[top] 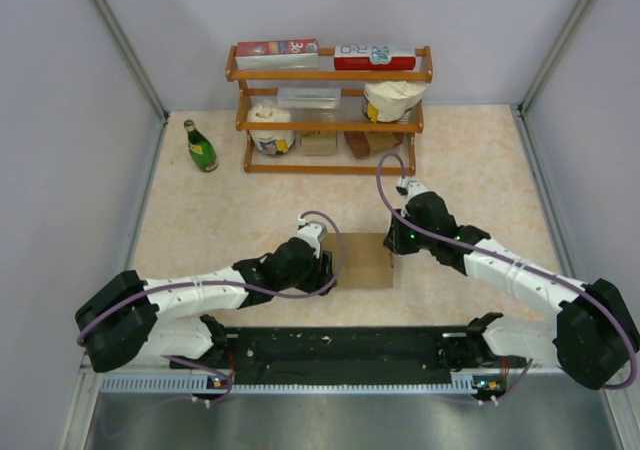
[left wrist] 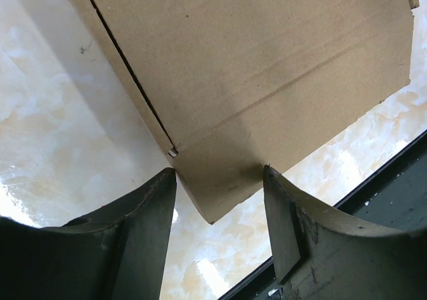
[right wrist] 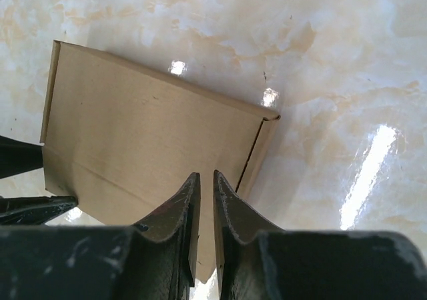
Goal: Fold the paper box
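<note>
- paper box (top: 362,262): plain brown cardboard, lying flat in the middle of the worktop (top: 470,170), just ahead of both arm bases.
- From above it looks a bit longer left to right, running arm to arm. It is close to square, so that is hard to be sure of.
- left pincer (left wrist: 219,173): at the box's left side, fingers spread wide, with a near corner of the box poking in between them. Cannot tell if either finger presses the cardboard.
- right pincer (right wrist: 205,177): at the box's right side toward the far corner, fingers all but pressed together with only a sliver between. It sits over the edge by the upright side wall; cannot tell if cardboard is nipped.
- Key relation: the box sits between the two pincers, one on each short side, both right at it and neither clearly nearer. Any fold probably turns on one side bracing while the other works.
- green bottle (top: 200,145): far left, well apart.
- wooden rack (top: 330,75): at the back, holding cartons and tubs, well apart.
- black rail (top: 340,345): along the near edge, in front of the box.
- Nothing stands between the pincers and the box.
</note>
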{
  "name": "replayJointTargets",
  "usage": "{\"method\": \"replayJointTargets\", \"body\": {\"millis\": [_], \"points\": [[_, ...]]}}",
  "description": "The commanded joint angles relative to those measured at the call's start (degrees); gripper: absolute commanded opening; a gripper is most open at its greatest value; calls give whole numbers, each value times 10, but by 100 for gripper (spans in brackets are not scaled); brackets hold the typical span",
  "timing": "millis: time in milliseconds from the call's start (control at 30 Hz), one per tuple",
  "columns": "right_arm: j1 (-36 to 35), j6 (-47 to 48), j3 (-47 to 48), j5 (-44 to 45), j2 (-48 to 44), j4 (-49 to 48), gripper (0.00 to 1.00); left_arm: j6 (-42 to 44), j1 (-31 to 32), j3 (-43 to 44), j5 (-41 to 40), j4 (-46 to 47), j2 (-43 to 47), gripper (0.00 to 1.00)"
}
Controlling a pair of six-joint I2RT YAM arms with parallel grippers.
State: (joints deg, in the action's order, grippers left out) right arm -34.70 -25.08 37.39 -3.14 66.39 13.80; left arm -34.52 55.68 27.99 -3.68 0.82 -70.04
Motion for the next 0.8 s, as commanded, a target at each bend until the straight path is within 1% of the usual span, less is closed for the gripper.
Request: {"method": "replayJointTargets", "body": {"millis": [0, 300, 767], "points": [[2, 20, 33, -13, 17, -43, 13, 6, 3, 20, 0, 10, -1, 59], [2, 22, 39, -15, 64, -47, 12, 9, 3, 15, -6, 10, -10, 59], [3, 23, 39, -14, 80, -48, 11, 27, 3, 25, -40, 1, -40, 59]]}}
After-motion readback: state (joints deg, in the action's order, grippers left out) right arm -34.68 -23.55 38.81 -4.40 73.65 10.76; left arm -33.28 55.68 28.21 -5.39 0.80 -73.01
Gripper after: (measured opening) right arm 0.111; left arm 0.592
